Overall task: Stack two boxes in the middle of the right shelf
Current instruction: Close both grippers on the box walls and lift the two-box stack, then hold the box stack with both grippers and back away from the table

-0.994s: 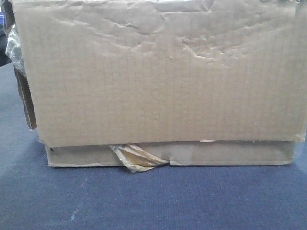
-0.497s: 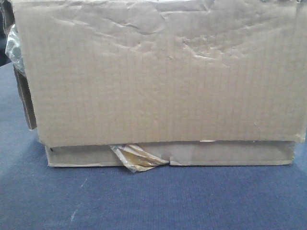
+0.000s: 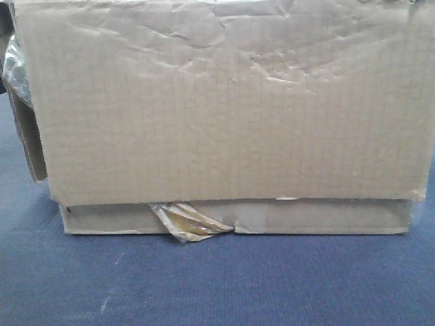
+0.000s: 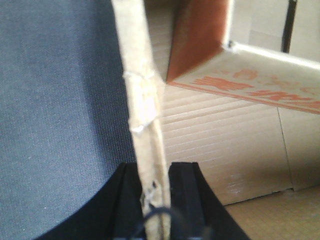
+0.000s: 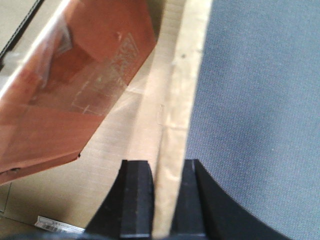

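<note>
Evidently left pincer [image 4: 156, 181] and right pincer [image 5: 167, 174] each pinch a wall of the tall cardboard box [image 3: 224, 109]; light, dented, probably floppy, so grip deep.

Boxes x1: tall box [image 3: 224, 115]; tape scrap [image 3: 187, 223] x1; left claw [image 4: 155, 190], right claw [image 5: 167, 190] = 2; red carton [image 4: 197, 45], prob. 1.

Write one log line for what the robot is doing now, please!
left hand: pinching big box wall | right hand: same | big box: atop blue surface
</note>
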Controlling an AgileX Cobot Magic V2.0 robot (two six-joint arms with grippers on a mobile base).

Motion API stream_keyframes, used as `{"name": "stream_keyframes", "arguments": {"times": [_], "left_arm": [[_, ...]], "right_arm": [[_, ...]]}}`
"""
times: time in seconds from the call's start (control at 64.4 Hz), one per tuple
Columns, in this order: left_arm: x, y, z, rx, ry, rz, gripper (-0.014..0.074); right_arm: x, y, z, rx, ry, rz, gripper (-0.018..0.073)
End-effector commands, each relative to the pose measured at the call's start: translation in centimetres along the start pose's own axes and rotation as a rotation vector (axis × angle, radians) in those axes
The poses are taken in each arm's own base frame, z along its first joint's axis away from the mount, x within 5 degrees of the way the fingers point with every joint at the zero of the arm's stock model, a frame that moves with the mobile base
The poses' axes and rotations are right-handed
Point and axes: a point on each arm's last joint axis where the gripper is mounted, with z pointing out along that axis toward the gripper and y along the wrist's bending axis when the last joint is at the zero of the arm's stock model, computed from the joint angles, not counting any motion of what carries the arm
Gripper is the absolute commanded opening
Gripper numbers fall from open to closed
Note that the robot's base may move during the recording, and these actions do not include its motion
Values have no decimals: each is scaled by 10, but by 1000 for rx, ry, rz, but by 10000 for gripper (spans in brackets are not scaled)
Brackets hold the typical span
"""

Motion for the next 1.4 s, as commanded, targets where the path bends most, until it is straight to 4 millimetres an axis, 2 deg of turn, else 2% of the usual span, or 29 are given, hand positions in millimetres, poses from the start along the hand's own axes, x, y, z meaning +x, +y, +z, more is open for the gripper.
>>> {"name": "stream_keyframes", "arguments": {"times": [0.0,0.124,0.217,0.466,0.544,0.637,0.714,1.382], "left_arm": [[-4,6,-17,-42,-62,5,-111],[-8,5,-50,-21,-164,3,-111],[-9,5,-79,-4,-254,1,-111],[0,7,-155,43,-486,-4,-111],[4,8,-173,54,-538,-6,-111],[10,9,-186,63,-581,-7,-111],[14,10,-192,59,-601,-6,-111],[14,11,-192,47,-598,-6,-111]], "right_arm": [[-1,-2,-19,32,-69,-25,-154],[0,1,-44,35,-174,-35,-154],[0,5,-70,37,-269,-45,-154],[-8,20,-160,36,-558,-85,-154],[-10,24,-185,36,-635,-96,-154],[-11,26,-203,35,-692,-104,-154],[-11,27,-207,35,-705,-106,-154],[-11,27,-207,35,-697,-106,-154]]}}
